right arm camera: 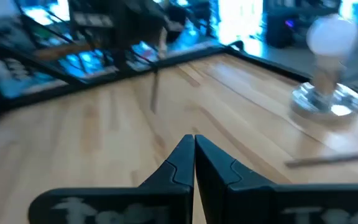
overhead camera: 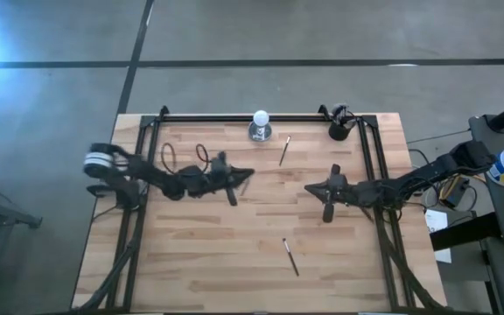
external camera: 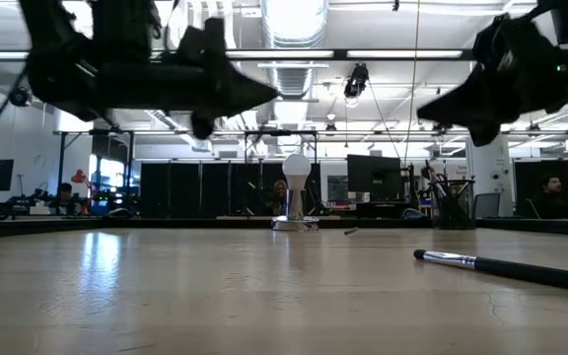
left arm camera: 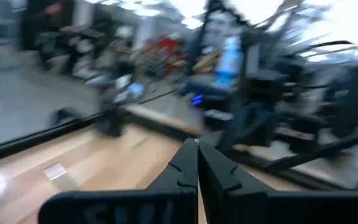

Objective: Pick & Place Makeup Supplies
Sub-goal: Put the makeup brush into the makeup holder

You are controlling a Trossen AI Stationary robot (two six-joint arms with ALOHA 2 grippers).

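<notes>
Two slim makeup supplies lie flat on the wooden table. One dark brush (overhead camera: 284, 150) is near the far edge, also seen as brush (right arm camera: 331, 160). A second brush (overhead camera: 290, 256) lies toward the near edge, bristle tip showing as brush (external camera: 506, 266). My left gripper (overhead camera: 250, 172) hovers shut above the table's middle left, pointing right, holding nothing; its fingers meet at left gripper (left arm camera: 197, 155). My right gripper (overhead camera: 307, 188) hovers shut at the middle right, pointing left, holding nothing; its fingers meet at right gripper (right arm camera: 194, 149). Both hang well above the table in the low view.
A white ball on a silver base (overhead camera: 260, 125) stands at the far edge's middle. A small black cup (overhead camera: 339, 129) stands at the far right corner. Black frame rails (overhead camera: 234, 117) run along the far edge and both sides. Bare wood lies between the arms.
</notes>
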